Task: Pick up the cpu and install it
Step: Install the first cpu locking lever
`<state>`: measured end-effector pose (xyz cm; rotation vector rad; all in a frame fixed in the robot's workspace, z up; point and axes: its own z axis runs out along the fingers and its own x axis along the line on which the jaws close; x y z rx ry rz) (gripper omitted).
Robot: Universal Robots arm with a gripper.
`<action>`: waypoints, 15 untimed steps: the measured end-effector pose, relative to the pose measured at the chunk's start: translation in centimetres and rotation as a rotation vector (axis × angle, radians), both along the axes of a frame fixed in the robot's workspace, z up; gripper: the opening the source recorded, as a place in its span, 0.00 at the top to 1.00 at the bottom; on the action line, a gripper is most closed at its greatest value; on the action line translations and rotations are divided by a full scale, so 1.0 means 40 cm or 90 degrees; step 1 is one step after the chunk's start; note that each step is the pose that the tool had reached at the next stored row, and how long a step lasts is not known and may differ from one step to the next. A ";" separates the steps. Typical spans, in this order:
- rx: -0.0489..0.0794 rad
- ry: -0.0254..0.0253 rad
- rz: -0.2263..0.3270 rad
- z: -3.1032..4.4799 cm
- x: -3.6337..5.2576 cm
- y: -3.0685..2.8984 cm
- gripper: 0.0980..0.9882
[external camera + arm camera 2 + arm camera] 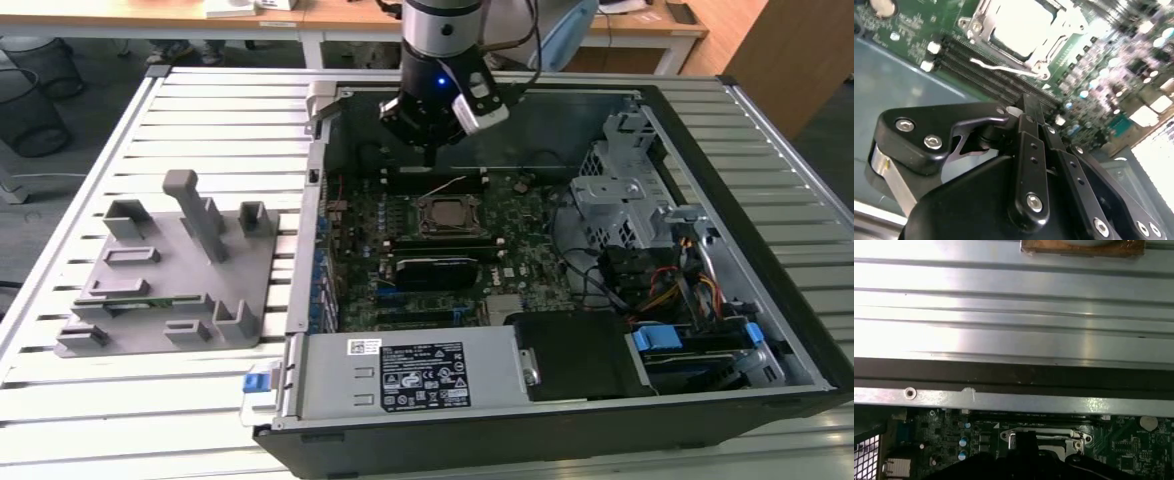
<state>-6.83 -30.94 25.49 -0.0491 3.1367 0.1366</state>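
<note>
Closest to the lens in the second wrist view is my own black gripper (1029, 109). Its linkage arms fold inward and its two slim fingers (1030, 130) are pressed together with nothing between them.

Just past the fingertips lies the green motherboard (909, 35). The cpu (1014, 25) sits flat inside the metal socket frame (971, 27), its pale silver top facing up. A thin wire lever (1004, 67) runs along the side of the frame nearest my fingers, and dark memory slots (979, 65) lie beside it.

In the exterior view my gripper (430, 155) hangs inside the open computer case (747, 400), over the board's far edge. The cpu (447, 214) is in its socket near the board's middle, apart from my fingertips. The case rests on a slatted metal table (160, 400). A grey fixture block (174, 270) stands near the table's edge, on the exterior view's left.
</note>
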 end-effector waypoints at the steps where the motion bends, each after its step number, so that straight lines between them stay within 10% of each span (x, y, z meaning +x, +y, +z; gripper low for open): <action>1: 0.004 0.0000 0.000 -0.001 0.001 -0.001 0.99; 15: 0.005 0.0000 -0.005 -0.021 0.026 -0.014 0.99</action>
